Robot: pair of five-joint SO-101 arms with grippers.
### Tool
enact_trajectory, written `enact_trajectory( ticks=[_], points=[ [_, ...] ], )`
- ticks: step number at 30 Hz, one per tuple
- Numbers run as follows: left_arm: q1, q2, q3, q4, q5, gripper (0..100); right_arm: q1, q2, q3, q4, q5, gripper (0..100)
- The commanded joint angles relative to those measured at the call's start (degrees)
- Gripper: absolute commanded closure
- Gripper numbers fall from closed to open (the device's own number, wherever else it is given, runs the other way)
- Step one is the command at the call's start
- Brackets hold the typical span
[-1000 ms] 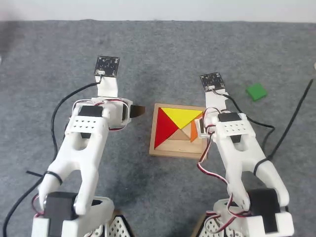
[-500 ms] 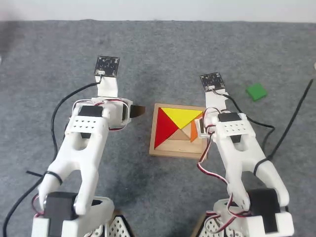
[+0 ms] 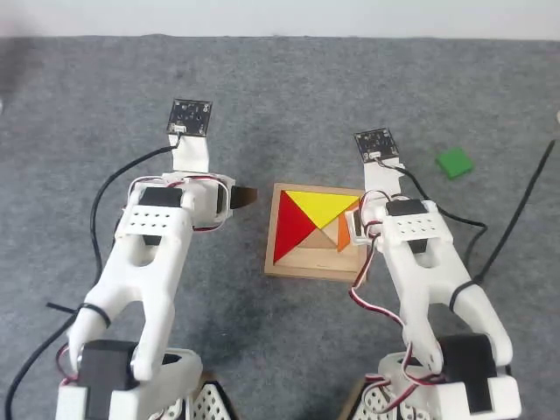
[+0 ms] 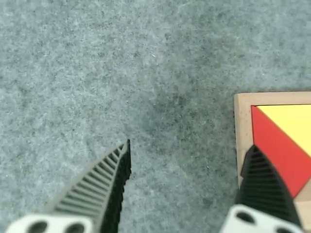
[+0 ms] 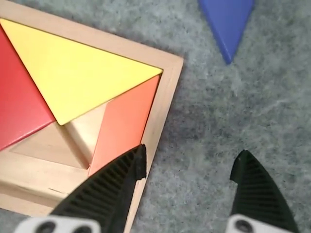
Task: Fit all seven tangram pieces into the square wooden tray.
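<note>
The square wooden tray (image 3: 282, 265) lies between the two arms. It holds a red triangle (image 3: 292, 227), a yellow triangle (image 3: 321, 206) and an orange piece (image 3: 343, 233); the lower part shows pale wood. A green square (image 3: 454, 162) lies on the mat at the far right. In the right wrist view a blue triangle (image 5: 226, 19) lies on the mat just beyond the tray's corner (image 5: 167, 102). My right gripper (image 5: 192, 151) is open, one finger over the tray's edge beside the orange piece (image 5: 124, 121). My left gripper (image 4: 190, 145) is open over the mat, one fingertip by the tray's rim (image 4: 241, 136).
Grey felt mat (image 3: 289, 96) covers the table, with free room behind the tray and to the left. A black cable (image 3: 516, 219) runs along the right side past the green square. Both arm bases stand at the near edge.
</note>
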Motion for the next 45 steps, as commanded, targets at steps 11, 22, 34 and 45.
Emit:
enact_trajectory(
  ticks=[11,22,34,45],
  points=[
    [0.26,-0.88,-0.66,-1.23,0.18,65,-0.22,-1.71,-0.79,-0.40,-0.26,69.9],
    [0.18,-0.88,-0.66,-1.23,0.18,65,-0.40,-1.63,-0.79,-0.31,-0.18,69.9],
    [0.18,-0.88,-0.66,-1.23,0.18,65,-2.24,-1.63,-0.70,0.75,1.49,69.9],
    [0.09,-0.88,-0.75,-1.23,0.18,65,-9.45,-1.54,0.53,2.07,4.22,69.9]
  ],
)
